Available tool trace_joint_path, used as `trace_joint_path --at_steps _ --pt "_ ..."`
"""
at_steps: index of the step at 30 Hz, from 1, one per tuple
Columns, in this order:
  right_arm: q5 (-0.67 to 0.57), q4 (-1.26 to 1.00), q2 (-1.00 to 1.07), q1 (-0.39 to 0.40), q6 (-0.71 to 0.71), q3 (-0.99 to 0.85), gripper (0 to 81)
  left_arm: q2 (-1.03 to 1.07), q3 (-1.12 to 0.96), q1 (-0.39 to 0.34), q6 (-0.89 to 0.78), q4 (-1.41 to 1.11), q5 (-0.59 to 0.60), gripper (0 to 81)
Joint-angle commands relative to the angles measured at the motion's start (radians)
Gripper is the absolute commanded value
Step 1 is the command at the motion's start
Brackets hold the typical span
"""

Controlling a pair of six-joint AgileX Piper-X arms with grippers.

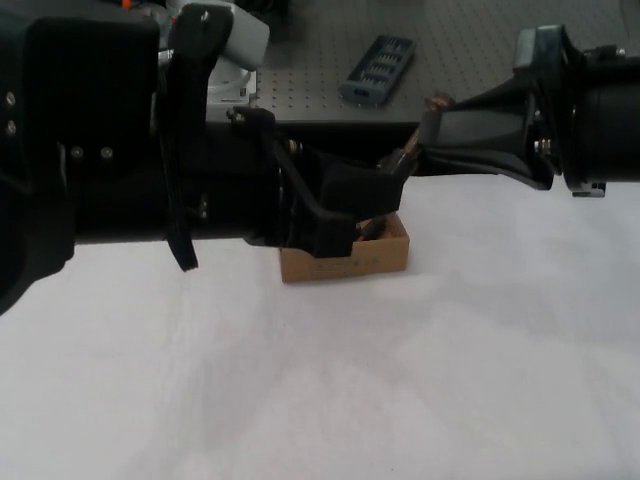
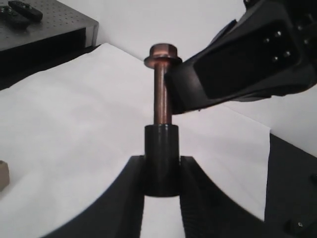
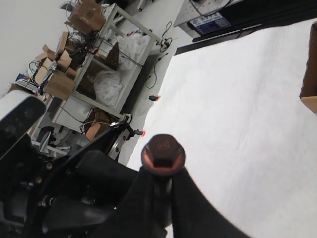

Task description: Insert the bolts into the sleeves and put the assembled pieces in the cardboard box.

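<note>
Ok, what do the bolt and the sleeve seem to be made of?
The bolt looks like metal, perhaps copper-plated or coated steel: it is reddish-brown, with a smooth sheen along the shank and the flanged hex head. The sleeve is matte black with no glints. It could be plastic or blackened metal, and the look leaves that open.

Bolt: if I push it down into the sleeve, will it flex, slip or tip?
The bolt looks like solid metal, so it is likely rigid and heavy for its size; pushing shouldn't bend it. Much of its shank stands above the sleeve, so it may tilt if released. The smooth shank could slip in the right gripper.
</note>
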Motion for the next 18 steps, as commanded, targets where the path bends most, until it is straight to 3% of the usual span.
trace_joint_path --at_steps 1,10,12,16,18 --pt "-0.068 0.017 -0.014 0.001 -0.011 -0.004 2.7 -0.011 -0.014 0.005 -0.017 -0.036 -0.039 0.6" --pt "-0.088 0.017 -0.014 0.001 -0.051 -0.004 0.8 -0.011 -0.014 0.005 -0.017 -0.036 -0.039 0.6" --pt "-0.088 0.017 -0.014 0.001 -0.073 -0.004 12.3 -0.011 -0.014 0.005 -0.017 -0.036 -0.039 0.6" --pt "-0.088 0.02 -0.014 0.001 -0.066 -0.004 49.2 -0.011 -0.014 0.005 -0.017 -0.036 -0.021 0.6" --pt "-0.088 0.039 -0.014 0.001 -0.059 -0.004 53.9 -0.011 -0.014 0.005 -0.017 -0.04 -0.025 0.6"
